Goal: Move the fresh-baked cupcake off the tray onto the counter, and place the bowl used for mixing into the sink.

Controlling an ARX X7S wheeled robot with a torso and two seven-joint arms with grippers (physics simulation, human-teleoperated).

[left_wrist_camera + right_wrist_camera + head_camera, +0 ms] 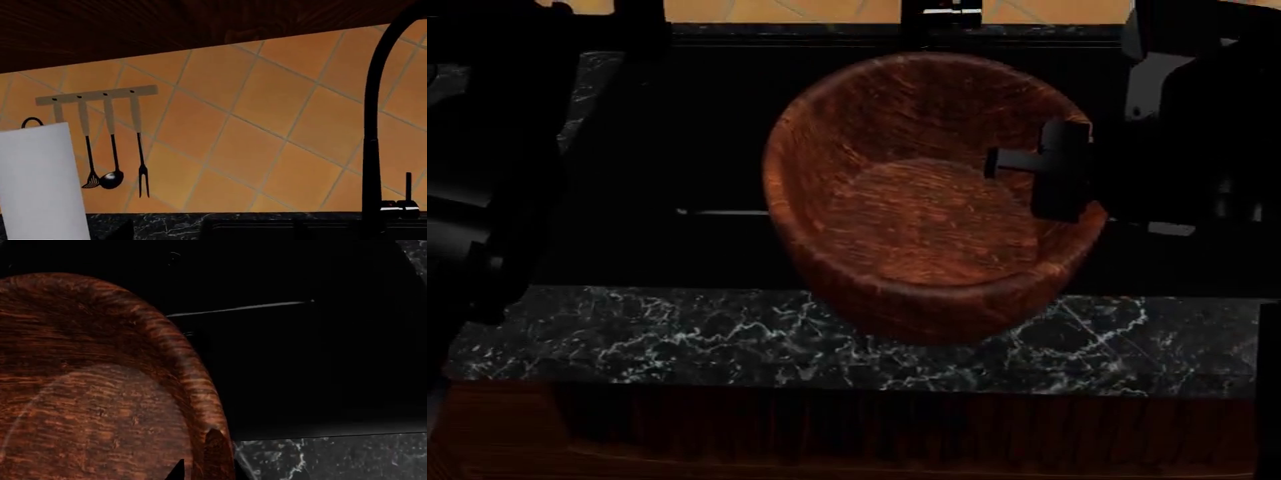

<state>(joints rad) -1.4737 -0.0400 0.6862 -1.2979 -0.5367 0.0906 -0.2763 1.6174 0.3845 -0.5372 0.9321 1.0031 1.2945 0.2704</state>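
Note:
The bowl [921, 220], large, round, of reddish-brown wood, hangs tilted over the front of the black sink [667, 150], its underside overlapping the strip of marble counter [694, 340]. My right gripper [1065, 185] is shut on the bowl's right rim. In the right wrist view the two dark fingertips straddle the thick wall of the bowl [87, 390], one inside and one outside, with the right gripper [207, 472] low over the counter [333, 455] and the sink [300, 365] beyond. The cupcake and the tray are out of view. My left gripper shows dark at the top left of the head view.
The left wrist view faces the orange tiled wall: a utensil rack [97, 95] with hanging tools, a white paper towel roll [40, 185], and the tall black faucet [371, 150] above the sink's back edge. My left arm [481, 200] looms dark at the left.

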